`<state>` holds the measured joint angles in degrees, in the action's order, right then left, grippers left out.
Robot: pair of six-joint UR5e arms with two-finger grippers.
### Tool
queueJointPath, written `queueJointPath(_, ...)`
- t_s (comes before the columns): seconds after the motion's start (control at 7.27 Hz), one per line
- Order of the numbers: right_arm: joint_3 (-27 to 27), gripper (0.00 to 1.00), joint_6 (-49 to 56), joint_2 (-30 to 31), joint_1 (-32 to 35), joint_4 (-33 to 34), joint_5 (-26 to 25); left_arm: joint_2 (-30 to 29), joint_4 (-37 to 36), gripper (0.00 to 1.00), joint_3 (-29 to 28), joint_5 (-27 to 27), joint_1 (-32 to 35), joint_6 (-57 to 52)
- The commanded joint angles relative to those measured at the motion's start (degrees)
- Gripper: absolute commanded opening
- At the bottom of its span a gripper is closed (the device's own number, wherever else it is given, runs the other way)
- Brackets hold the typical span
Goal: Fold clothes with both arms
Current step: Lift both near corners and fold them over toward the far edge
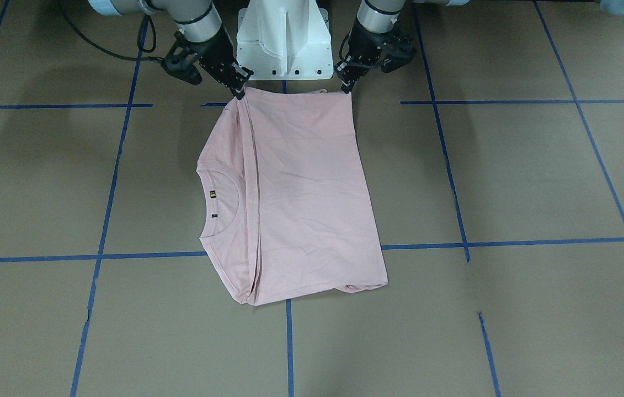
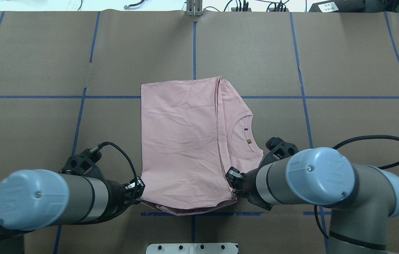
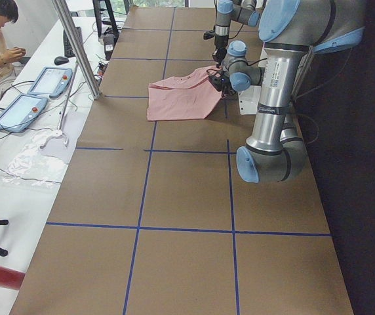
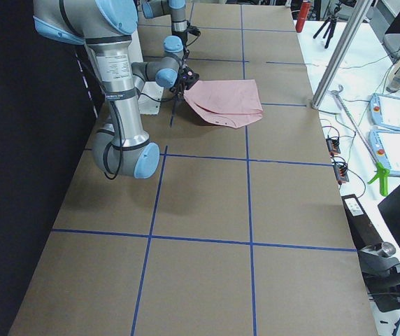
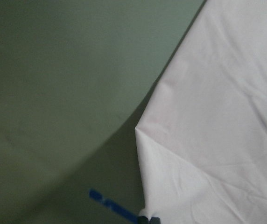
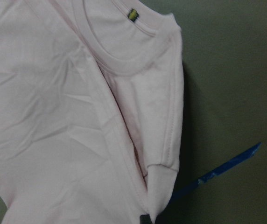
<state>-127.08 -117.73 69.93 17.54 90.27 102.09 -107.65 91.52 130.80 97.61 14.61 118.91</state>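
Brown paper crossed by blue tape lines covers the worktop, and the pink shirt lies folded at its middle, close to the robot's base. At its near left corner the left pincer is closed narrowly on the cloth; at the near right corner the right pincer pinches the sleeve. The near edge looks due to go forward over the far one, so both corners should rise level, edge taut, every layer caught. Overhead, the fingers show beside the arms; the right wrist view shows the sleeve hem caught, collar beyond, and side views suggest that edge sits raised.
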Motion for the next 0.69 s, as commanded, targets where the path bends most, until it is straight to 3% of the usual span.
queueJointPath(0.0,3.45,0.0,0.22,-5.82,5.63,4.04,-0.14,-5.34,-3.45,0.0,-0.51,1.26,5.82,-4.18)
queueJointPath(0.14,9.86,0.0,0.57,-11.34,11.15,4.03,0.47,-9.12,-3.19,0.0,-6.98,1.09,10.13,-6.56)
queueJointPath(0.28,12.62,0.0,3.01,-12.53,15.12,3.25,0.56,-11.59,-3.02,0.0,-13.31,0.65,13.13,-11.11)
queueJointPath(0.55,22.6,0.0,4.79,-17.43,17.96,-0.07,0.91,-11.79,-1.62,0.0,-16.53,-2.86,15.52,-22.61)
